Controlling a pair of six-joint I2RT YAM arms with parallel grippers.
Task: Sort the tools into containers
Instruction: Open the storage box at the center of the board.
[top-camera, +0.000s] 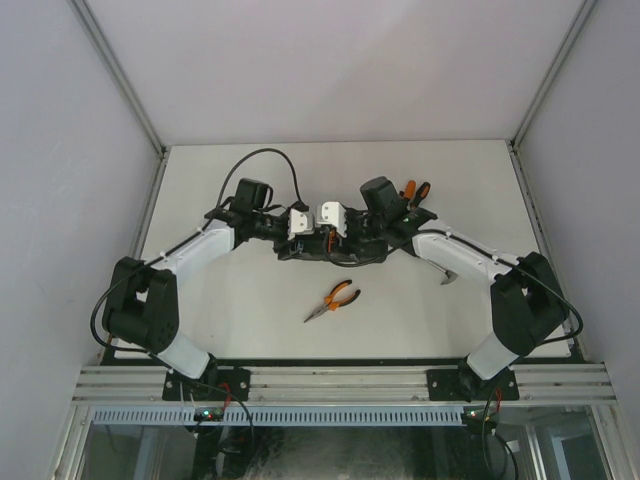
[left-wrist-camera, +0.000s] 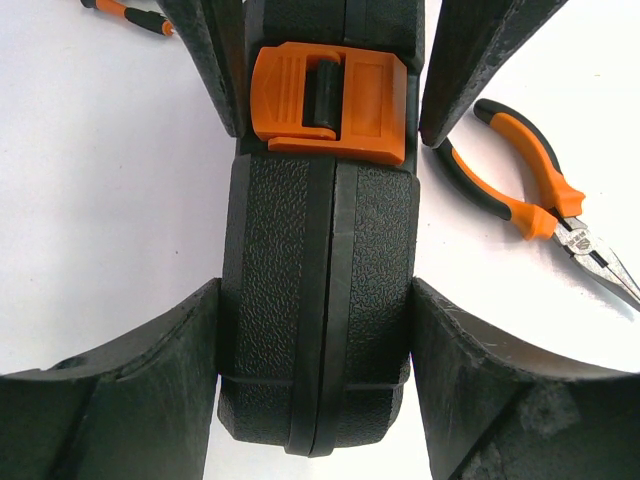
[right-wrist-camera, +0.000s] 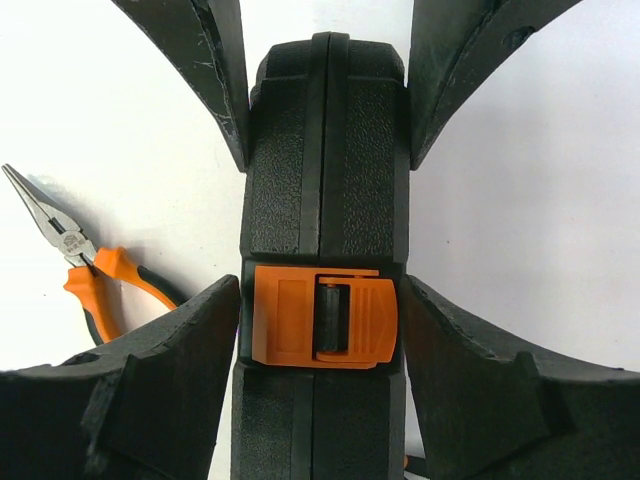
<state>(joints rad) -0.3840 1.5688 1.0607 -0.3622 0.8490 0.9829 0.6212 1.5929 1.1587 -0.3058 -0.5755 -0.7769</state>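
Note:
The black tool case (top-camera: 330, 248) is closed and stands on its edge at the table's middle, its orange latch (left-wrist-camera: 330, 100) facing up toward the wrist cameras. My left gripper (left-wrist-camera: 315, 370) is shut on one end of the case (left-wrist-camera: 320, 280), with a finger pressed on each side. My right gripper (right-wrist-camera: 320, 340) is shut on the case (right-wrist-camera: 325, 170) at the latch (right-wrist-camera: 325, 318). Orange-handled pliers (top-camera: 335, 298) lie in front of the case and show in both wrist views (left-wrist-camera: 530, 190) (right-wrist-camera: 90, 270). Screwdrivers (top-camera: 412, 192) lie behind the right wrist. I cannot tell whether the case rests on the table.
A small metal hammer head (top-camera: 447, 276) pokes out from under my right forearm. One screwdriver (left-wrist-camera: 130, 15) shows at the top left of the left wrist view. White walls enclose the table on three sides.

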